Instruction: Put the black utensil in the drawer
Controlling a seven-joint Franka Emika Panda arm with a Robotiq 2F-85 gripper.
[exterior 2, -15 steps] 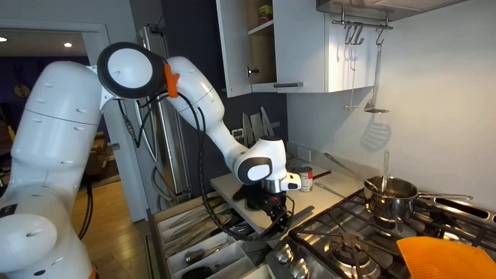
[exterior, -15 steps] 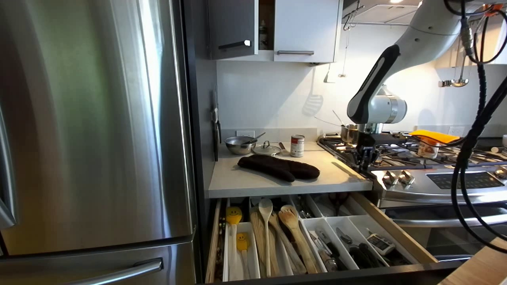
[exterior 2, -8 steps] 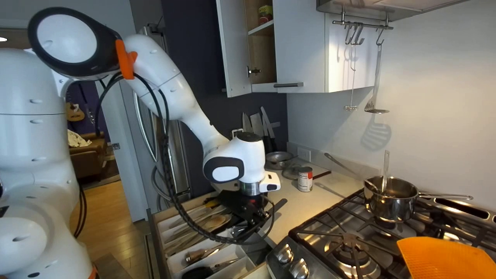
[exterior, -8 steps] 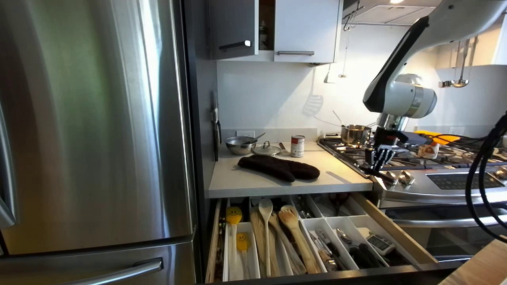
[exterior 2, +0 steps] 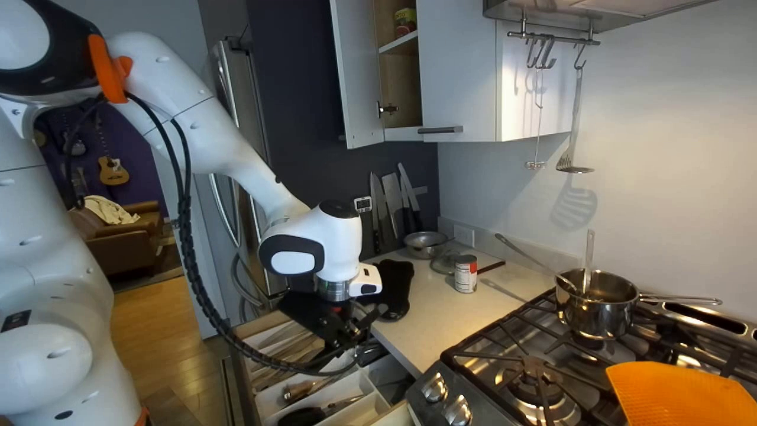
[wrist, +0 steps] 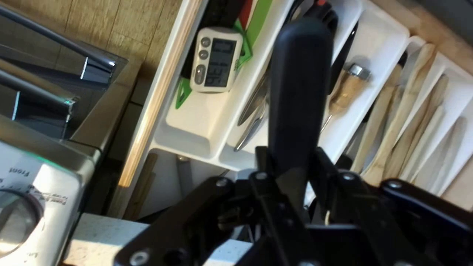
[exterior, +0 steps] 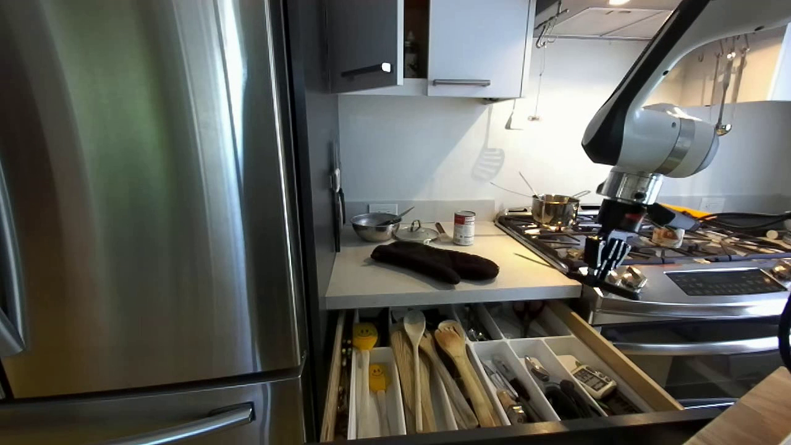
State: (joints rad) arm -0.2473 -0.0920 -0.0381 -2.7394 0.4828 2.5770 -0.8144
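Plainly, a timer and wooden spoons occupy the drawer.

This is a home kitchen. In an exterior view a steel refrigerator stands at the left and a gas stove at the right; between them a pale surface, under wall cabinets, carries oven mitts and a can. The divided drawer beneath it holds wooden utensils and yellow spatulas. In an exterior view a saucepan sits on the stove, and at the far left a guitar hangs near a brown sofa.
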